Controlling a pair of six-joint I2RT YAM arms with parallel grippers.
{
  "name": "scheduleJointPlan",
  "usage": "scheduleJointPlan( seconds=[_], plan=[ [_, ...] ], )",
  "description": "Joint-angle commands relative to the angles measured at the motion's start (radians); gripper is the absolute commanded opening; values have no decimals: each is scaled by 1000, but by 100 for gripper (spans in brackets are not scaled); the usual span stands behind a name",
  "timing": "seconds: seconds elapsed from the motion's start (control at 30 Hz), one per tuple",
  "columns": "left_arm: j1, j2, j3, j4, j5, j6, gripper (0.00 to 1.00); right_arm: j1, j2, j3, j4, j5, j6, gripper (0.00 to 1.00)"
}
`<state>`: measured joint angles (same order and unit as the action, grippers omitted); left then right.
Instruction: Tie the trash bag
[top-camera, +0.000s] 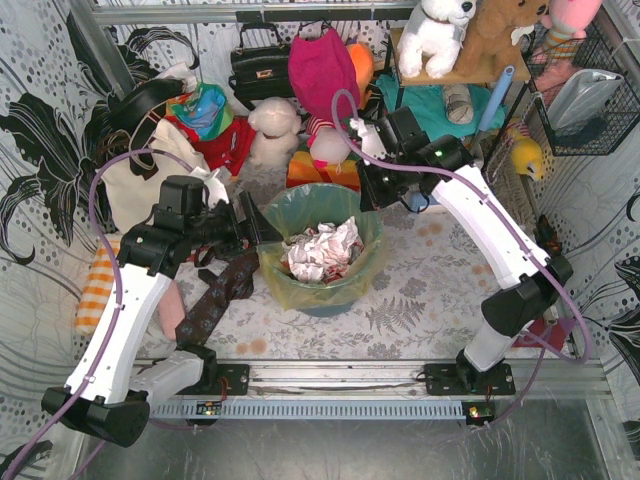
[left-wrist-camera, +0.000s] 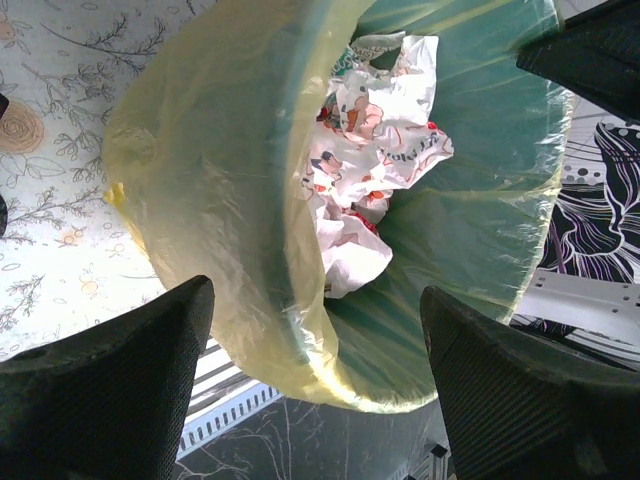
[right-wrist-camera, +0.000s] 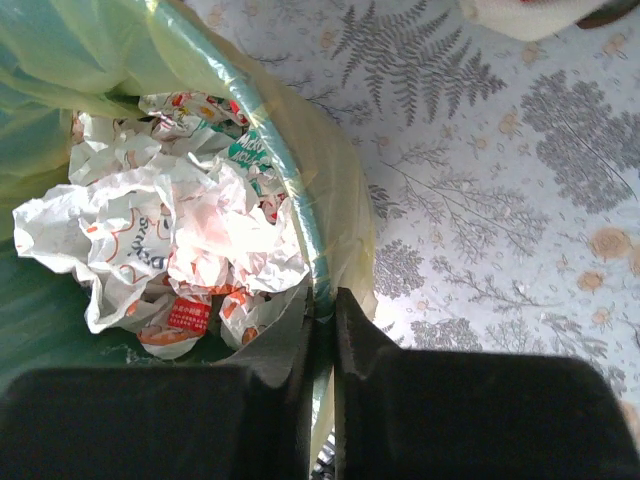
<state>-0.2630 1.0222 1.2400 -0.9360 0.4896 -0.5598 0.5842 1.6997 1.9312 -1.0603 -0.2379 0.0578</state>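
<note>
Two tools (left-wrist-camera: 315, 300) (right-wrist-camera: 330, 300) astride trash bag (top-camera: 275, 285) rim

Paper (right-wrist-camera: 190, 240) print is too small for you to read, and it hides the trash bag (left-wrist-camera: 200, 180) bottom. Left tool (left-wrist-camera: 318, 290) and right tool (right-wrist-camera: 323, 305) fingers run off their views' lower edges.

Loads of clutter here: black handbag (top-camera: 262, 68) at the back, cream tote bag (top-camera: 135, 185) on the left, orange checked cloth (top-camera: 98, 290) at the left edge, white plush dog (top-camera: 437, 35) on the shelf.
</note>
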Motion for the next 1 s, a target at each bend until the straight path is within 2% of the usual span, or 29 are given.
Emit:
scheduleJointPlan(
  seconds=[0.0, 0.13, 0.3, 0.5, 0.67, 0.73, 0.83, 0.97],
  plan=[
    [-4, 8, 44, 37, 1, 16, 92, 3, -109, -56, 38, 93, 107, 2],
    [-4, 20, 51, 43, -5, 17, 92, 2, -182, -144, 80, 162, 219, 0],
    [-3, 42, 50, 57, -13, 17, 92, 2, -228, -186, 50, 244, 335, 0],
    [-4, 67, 47, 97, -6, 13, 91, 2, -261, -246, 45, 292, 409, 0],
    [-4, 84, 48, 119, 6, 16, 91, 2, -288, -293, 106, 291, 407, 20],
    [-3, 90, 52, 118, 5, 21, 91, 2, -290, -288, 115, 299, 403, 35],
    [-3, 91, 60, 117, -15, 25, 91, 2, -294, -257, 114, 326, 399, 51],
    [-4, 96, 75, 134, -34, 28, 91, 2, -315, -209, 105, 387, 400, 61]
  ],
)
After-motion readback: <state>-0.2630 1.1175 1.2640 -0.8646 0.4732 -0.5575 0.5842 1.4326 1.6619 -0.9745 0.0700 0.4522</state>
